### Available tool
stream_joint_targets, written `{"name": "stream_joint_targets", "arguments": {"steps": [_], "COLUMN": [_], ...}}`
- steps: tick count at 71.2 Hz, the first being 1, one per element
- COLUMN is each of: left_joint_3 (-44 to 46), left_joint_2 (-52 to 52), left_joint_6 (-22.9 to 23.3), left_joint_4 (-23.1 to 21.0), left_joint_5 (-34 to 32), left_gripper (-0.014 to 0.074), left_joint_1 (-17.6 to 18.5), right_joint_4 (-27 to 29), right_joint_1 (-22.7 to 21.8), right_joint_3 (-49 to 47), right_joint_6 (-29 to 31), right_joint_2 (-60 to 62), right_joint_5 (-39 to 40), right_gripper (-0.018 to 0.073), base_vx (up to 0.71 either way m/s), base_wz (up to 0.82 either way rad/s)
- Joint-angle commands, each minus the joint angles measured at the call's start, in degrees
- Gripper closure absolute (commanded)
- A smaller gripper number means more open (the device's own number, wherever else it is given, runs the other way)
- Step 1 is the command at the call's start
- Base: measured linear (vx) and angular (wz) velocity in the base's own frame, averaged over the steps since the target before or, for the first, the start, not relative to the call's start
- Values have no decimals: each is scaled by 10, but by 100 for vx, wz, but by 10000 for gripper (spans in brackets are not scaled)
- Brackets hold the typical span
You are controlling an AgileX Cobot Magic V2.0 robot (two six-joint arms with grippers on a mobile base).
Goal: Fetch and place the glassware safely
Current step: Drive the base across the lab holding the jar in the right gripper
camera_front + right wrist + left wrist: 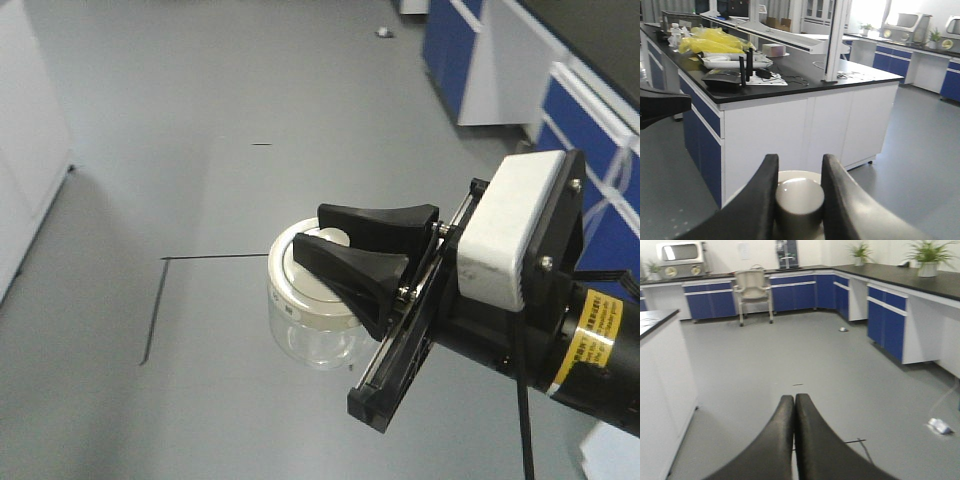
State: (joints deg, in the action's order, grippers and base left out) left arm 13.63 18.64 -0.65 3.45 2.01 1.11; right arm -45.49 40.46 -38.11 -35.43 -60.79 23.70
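The glassware (305, 335) is a small clear jar with a round cream-white lid, hanging in the air above the grey floor. My right gripper (310, 232) comes in from the right and is shut on the lid's central knob (799, 200). One black finger presses on each side of the knob. In the right wrist view only the knob and part of the lid rim show between the fingers; the glass body is hidden. My left gripper (794, 397) is shut with its two fingers pressed together and nothing between them, pointing out over the floor.
A lab bench (805, 80) with a black top, white front, a router (727, 77) and yellow bags (715, 42) stands just ahead of the right gripper. Blue cabinets (470, 50) line the right wall. A chair (754, 287) and floor litter (940, 426) lie ahead of the left gripper.
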Motion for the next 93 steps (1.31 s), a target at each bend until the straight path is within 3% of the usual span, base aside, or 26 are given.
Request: {"name": "stream_joint_targets", "arguments": {"steps": [1,37,93], "left_joint_3": [16,16,16], "left_joint_2": [5,5,5], "left_joint_6": [3,3,3], "left_joint_4": [-6,-6,-6], "left_joint_5": [-41,-41,-41], "left_gripper": [603,603,603], "left_joint_1": [4,4,4], "right_joint_4": [15,15,15], "right_joint_1": [-1,-1,-1], "right_joint_3": [-18,-18,-18], "right_joint_6": [1,1,1], "right_joint_2": [12,12,12], "right_joint_5": [43,42,42], "right_gripper": [560,560,560], "base_vx": [19,26,44], "base_wz": [52,37,0]}}
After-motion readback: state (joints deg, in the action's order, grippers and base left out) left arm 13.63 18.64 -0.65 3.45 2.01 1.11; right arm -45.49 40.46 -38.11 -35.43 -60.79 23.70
